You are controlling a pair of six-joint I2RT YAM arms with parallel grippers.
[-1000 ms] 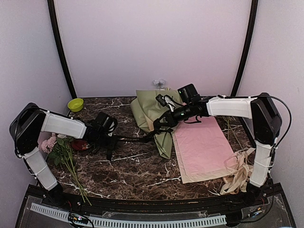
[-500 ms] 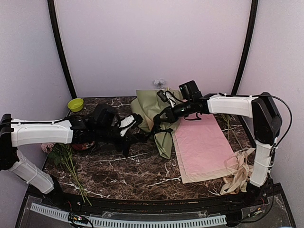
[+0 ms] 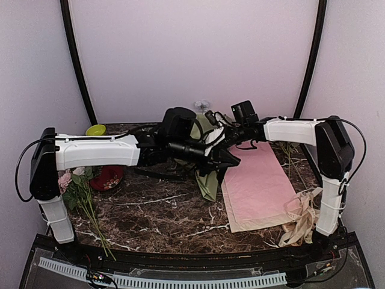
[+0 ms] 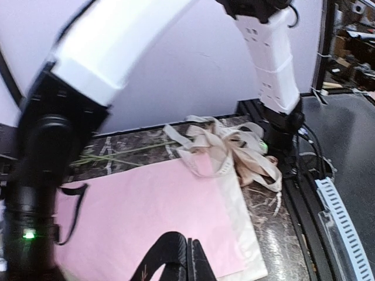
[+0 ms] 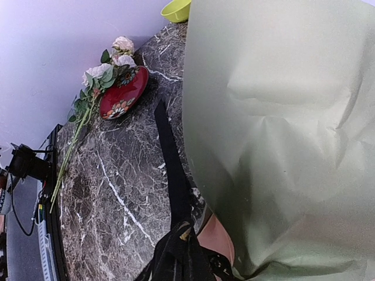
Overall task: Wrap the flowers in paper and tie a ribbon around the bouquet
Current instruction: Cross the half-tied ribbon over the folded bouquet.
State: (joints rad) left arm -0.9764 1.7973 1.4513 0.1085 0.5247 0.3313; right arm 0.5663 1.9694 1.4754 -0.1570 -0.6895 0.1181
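Marble in dark brown with white veins makes up the table [image 3: 156,211]. Toward its back middle lies the bouquet [image 3: 207,180], a cone of sage-green paper [image 5: 281,117] with its narrow tip pointing to the near edge, just left of a pink sheet [image 3: 258,180]. The flowers inside are hidden by both arms in the overhead view, so how they lie cannot be told. The paper looks light, stiff enough to hold a crease yet ready to spring open or crumple. The best hold is judged to be at the waist, where the layers back each other, not at the loose upper edge. The left arm [image 3: 96,150] reaches level across the table from the left, the right arm [image 3: 289,129] comes in from the right, and their wrists meet above the cone's upper half. The ribbon [image 5: 170,170], black, narrow and limp, runs over the marble beside the paper and up into the right gripper [image 5: 179,254], which is clenched on it. Thin and probably slick, it calls for a firm pinch and steady tension. The left gripper [image 4: 186,260] has its jaws pressed together; a dark band curls beside them, but whether it is pinched cannot be told
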